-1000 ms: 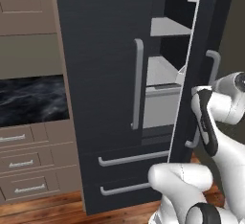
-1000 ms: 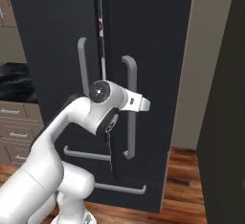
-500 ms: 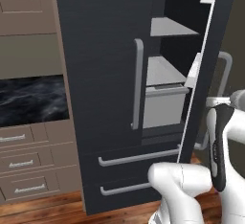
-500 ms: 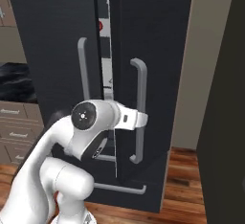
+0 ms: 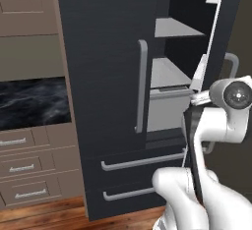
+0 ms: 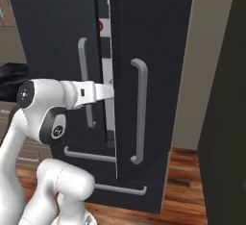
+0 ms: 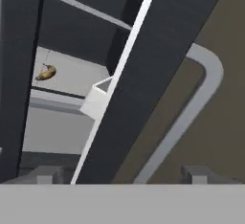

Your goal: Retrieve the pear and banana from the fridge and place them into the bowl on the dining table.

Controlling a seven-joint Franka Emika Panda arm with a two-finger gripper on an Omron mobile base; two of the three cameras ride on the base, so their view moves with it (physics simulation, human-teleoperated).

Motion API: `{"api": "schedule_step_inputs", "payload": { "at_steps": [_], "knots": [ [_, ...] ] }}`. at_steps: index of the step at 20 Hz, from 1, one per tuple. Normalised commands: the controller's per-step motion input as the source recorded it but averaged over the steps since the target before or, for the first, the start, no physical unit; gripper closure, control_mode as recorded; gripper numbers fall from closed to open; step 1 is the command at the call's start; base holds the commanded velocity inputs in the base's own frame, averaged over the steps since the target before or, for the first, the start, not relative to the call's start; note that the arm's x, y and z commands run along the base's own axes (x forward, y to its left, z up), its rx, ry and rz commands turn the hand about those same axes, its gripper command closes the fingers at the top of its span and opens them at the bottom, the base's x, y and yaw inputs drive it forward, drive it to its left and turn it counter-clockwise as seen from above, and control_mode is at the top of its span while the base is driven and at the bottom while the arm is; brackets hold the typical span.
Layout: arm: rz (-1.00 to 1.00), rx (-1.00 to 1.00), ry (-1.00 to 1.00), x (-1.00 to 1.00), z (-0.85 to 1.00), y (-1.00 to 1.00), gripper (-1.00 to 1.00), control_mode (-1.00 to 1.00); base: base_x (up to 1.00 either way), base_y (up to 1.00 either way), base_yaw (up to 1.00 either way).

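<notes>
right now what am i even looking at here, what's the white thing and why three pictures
The white thing is a robot arm in a simulated kitchen. Two cameras ride on its base, behind it to the left and right; the third sits on its hand, looking along the gripper.

It faces the fridge, a tall black cabinet whose right door stands part open. The gripper is open beside that door's edge and grey handle, holding nothing. Through the gap, the hand view shows the banana lying on a pale shelf inside. Tan drawers stand to the fridge's left.
</notes>
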Motion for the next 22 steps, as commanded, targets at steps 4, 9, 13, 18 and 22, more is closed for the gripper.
{"api": "schedule_step_inputs", "payload": {
  "at_steps": [4, 9, 13, 18, 22],
  "knots": [
    [-0.02, -0.39, 0.29, 0.00, 0.52, 0.70, -1.00, -1.00, 0.00, 0.00, 0.00],
    [-0.05, -0.33, 0.45, 0.04, 0.26, 0.30, -1.00, -1.00, 0.00, 0.00, 0.00],
    [-0.08, -0.34, 0.35, 0.28, 0.00, 0.00, -1.00, -1.00, 0.00, 0.00, 0.00],
    [-0.01, -0.33, 0.12, 0.43, -0.03, -0.01, -1.00, -1.00, 0.00, 0.00, 0.00],
    [0.00, -0.22, 0.15, 0.72, -0.02, -0.11, -1.00, -1.00, 0.00, 0.00, 0.00]
  ]
}}
